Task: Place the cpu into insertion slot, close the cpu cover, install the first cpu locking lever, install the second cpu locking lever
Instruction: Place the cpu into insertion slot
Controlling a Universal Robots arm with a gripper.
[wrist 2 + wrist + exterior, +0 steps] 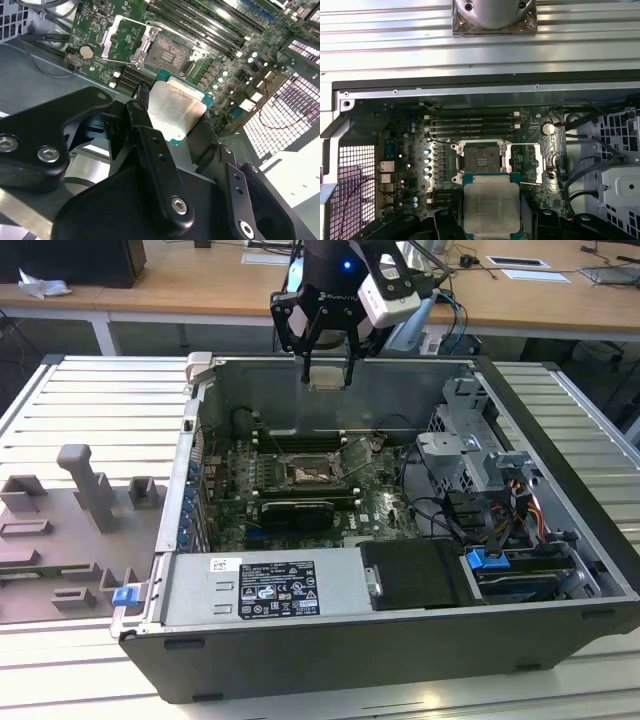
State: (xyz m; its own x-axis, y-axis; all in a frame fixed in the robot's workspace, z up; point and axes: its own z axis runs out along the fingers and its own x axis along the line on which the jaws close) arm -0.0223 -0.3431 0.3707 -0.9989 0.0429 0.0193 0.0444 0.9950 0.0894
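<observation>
I have the claw (pixel 327 368) clamped on the chip (pixel 491 207) by two opposite edges, its silver top turned toward both wrist cameras. It hangs over the inside of the open computer case (pixel 300 640), well clear of the green board. The socket (pixel 481 161) lies bare below, with its cover (pixel 107 44) swung up and off to one side, so nothing seems to block the way down. To do this step well, I judge, the chip must be kept level, its edges square to the socket's rim, and be let down gently — a tilted corner could bend the contacts. The case lies on its side on a slatted metal surface (pixel 90 390). Grey blocks (pixel 85 490) stand at the exterior view's left, and wooden desks (pixel 200 280) run behind.
</observation>
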